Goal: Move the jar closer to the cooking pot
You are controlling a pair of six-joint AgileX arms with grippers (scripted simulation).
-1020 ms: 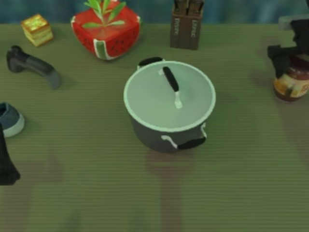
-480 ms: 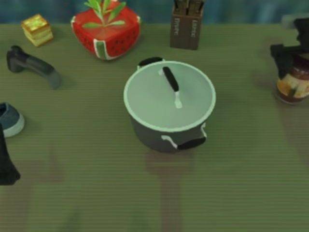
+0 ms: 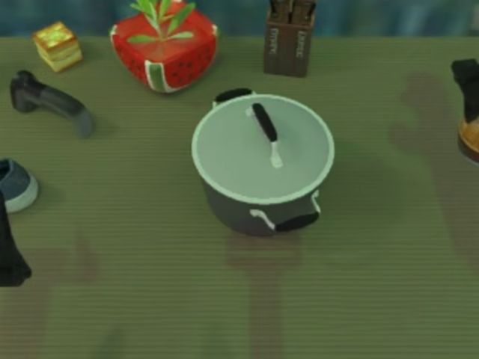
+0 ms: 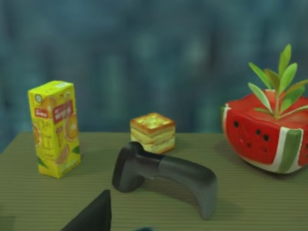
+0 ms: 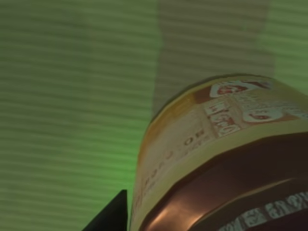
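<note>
Right now my right gripper (image 3: 465, 81) sits at the far right edge of the top view, mostly cut off, directly above the small dark brown-red glass jar with the yellow-orange label (image 3: 470, 138). Only a sliver of that jar shows there, at the frame's border. From the right wrist view the jar (image 5: 226, 159) fills the picture close under the gripper, label toward the camera, with striped green table (image 5: 72, 96) beyond it; one dark fingertip (image 5: 111, 215) shows beside the glass. I cannot tell from these views whether the fingers are clamped on the jar or apart.

Well away from the right gripper, toward the table's middle, stands the large dark grey round cooking pot with the pale green-rimmed lid (image 3: 262, 161). Between gripper and pot lies bare green cloth, a wide open lane. A brown knife block (image 3: 289, 41) stands beyond that lane at the back edge.

My left gripper (image 3: 11, 258) is parked at the left edge of the top view; its finger state is not clear either. Near it are a blue-and-white shoe (image 3: 15, 183) and a dark grey handheld scanner (image 3: 49, 101). Farther from it, along the back, are a layered yellow cake cube (image 3: 57, 45) and a red watermelon-patterned planter with green leaves (image 3: 165, 45). The left wrist view also shows a yellow juice carton (image 4: 53, 127).
</note>
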